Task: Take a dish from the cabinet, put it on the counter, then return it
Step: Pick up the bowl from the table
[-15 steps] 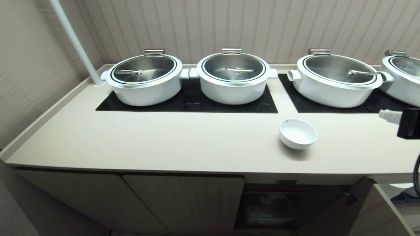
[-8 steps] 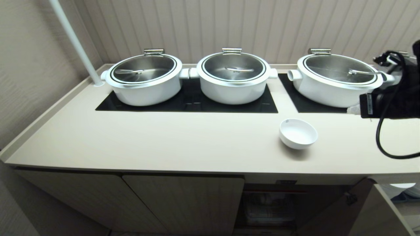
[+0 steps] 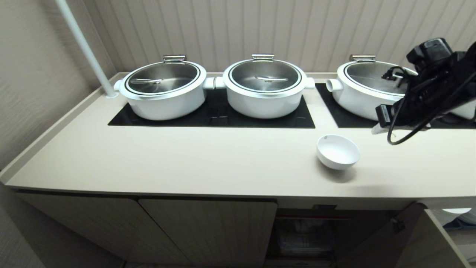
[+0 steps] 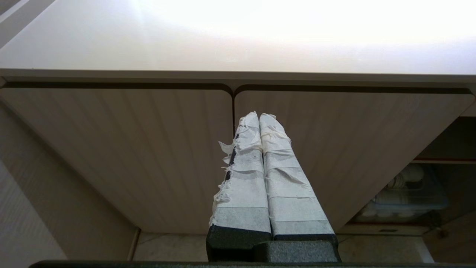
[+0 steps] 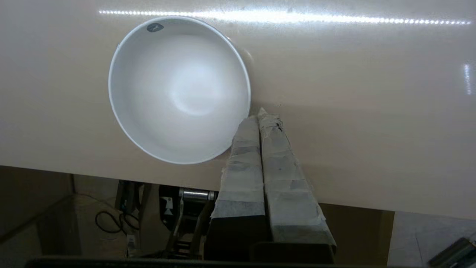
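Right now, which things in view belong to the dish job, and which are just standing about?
Part of the job:
- bowl, empty, on the counter
- cabinet, one door open at the right
- right gripper, shut, empty, above the counter beside the bowl

Just standing about:
- lidded pots on the black cooktop
- white pole
- left gripper, shut, parked before the cabinet doors

Four white lidded pots (image 3: pixel 163 89) (image 3: pixel 264 87) (image 3: pixel 366 89) w/ steel lids, in a row at rear. White pole (image 3: pixel 86 48) slants at rear-left corner. Fluted wall panel (image 3: pixel 238 29) behind.
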Controlling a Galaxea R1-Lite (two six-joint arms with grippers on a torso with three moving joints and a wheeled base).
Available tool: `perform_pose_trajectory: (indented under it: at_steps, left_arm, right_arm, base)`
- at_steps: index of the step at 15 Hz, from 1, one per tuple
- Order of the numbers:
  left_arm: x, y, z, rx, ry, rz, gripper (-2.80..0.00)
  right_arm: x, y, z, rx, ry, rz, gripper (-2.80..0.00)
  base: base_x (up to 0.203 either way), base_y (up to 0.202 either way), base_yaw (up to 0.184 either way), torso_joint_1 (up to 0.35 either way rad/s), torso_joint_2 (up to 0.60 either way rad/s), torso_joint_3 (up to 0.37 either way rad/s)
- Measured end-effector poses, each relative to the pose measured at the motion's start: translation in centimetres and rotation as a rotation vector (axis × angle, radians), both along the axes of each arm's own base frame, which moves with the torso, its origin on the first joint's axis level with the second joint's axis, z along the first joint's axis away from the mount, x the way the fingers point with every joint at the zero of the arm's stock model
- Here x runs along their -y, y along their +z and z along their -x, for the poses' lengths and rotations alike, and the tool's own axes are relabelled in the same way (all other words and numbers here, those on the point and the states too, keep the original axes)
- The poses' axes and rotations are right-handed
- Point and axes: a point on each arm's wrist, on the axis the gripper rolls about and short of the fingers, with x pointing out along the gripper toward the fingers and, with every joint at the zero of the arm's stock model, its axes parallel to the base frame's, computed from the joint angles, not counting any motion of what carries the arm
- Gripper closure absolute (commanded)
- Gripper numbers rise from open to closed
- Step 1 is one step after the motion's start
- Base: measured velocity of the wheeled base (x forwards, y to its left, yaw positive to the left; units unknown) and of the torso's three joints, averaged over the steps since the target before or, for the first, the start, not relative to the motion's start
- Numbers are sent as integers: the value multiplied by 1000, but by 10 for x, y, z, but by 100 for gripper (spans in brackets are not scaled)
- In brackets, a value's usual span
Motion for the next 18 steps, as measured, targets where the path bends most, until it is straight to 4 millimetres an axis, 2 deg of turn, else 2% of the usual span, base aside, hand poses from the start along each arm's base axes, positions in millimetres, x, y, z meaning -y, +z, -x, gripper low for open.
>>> perform_pose_trajectory:
  at_steps: [6, 7, 12, 18]
  left_arm:
    - [0, 0, 0, 0, 0, 0, 0]
    - [0, 0, 0, 0, 0, 0, 0]
    - [0, 0, 0, 0, 1, 0, 0]
    - [0, 0, 0, 0, 0, 0, 0]
  right_arm:
    - [-10, -29, -27, -82, 20, 2, 0]
    - [-11, -32, -29, -91, 21, 1, -280]
    - [-11, -37, -40, -43, 21, -1, -280]
    - [-11, -43, -45, -53, 18, 0, -280]
  base:
    - [0, 0, 0, 0, 0, 0]
    - [0, 0, 0, 0, 0, 0]
    - [0, 0, 0, 0, 0, 0]
    - [0, 0, 0, 0, 0, 0]
